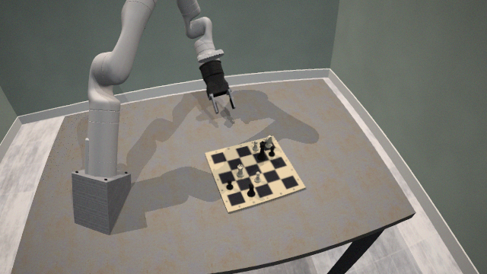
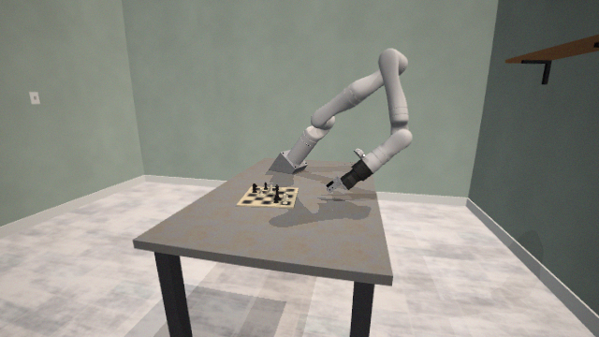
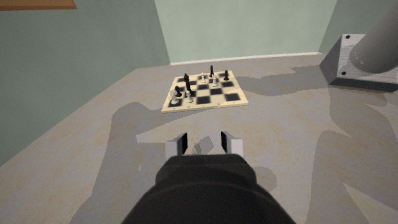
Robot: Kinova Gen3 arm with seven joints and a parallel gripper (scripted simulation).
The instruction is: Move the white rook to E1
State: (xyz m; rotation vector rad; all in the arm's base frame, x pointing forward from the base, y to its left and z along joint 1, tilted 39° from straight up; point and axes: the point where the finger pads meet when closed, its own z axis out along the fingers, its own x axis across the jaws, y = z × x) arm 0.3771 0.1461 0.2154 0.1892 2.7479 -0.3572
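The chessboard [image 1: 255, 173] lies on the table right of the middle. The white rook [image 1: 240, 170] stands upright near the board's middle left. Other white pieces [image 1: 257, 176] [image 1: 255, 146] [image 1: 268, 141] and several black pieces [image 1: 262, 151] [image 1: 229, 185] [image 1: 250, 190] also stand on it. My gripper [image 1: 222, 104] is open and empty. It hangs above the bare table behind the board, well away from every piece. In the wrist view the open fingers point toward the board [image 3: 205, 93]. The edge letters are too small to read.
The arm's grey base block [image 1: 100, 199] stands at the table's left front. A low wall rim runs behind the table and along its right side. The board also shows in the exterior view [image 2: 268, 197], with the gripper [image 2: 333, 186] to its right.
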